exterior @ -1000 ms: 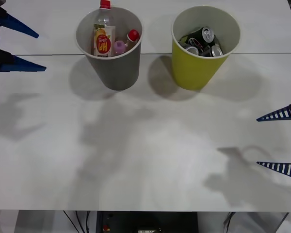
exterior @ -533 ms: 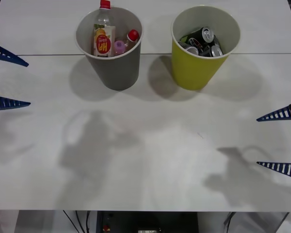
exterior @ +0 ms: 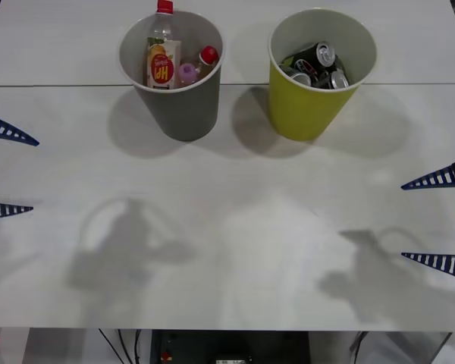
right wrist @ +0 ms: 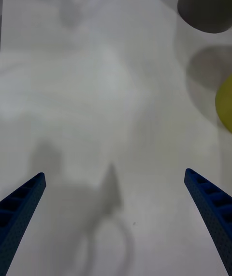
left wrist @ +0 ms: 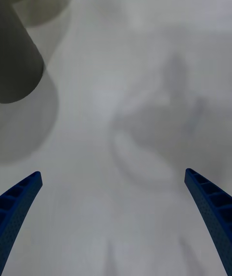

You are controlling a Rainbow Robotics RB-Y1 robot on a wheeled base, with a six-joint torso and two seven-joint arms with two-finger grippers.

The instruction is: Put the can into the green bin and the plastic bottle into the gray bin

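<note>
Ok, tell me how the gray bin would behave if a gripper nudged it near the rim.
The gray bin would probably tip rather than slide: it tapers to a narrow base. The labelled bottle standing up past its rim likely raises the weight. It looks thin-walled, so the rim may flex. Both grippers, left and right, are open and well clear.

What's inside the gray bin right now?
In the gray bin: the plastic bottle standing upright, a pink-capped bottle and a red-capped bottle. Their lower parts and the bin's bottom are hidden.
</note>
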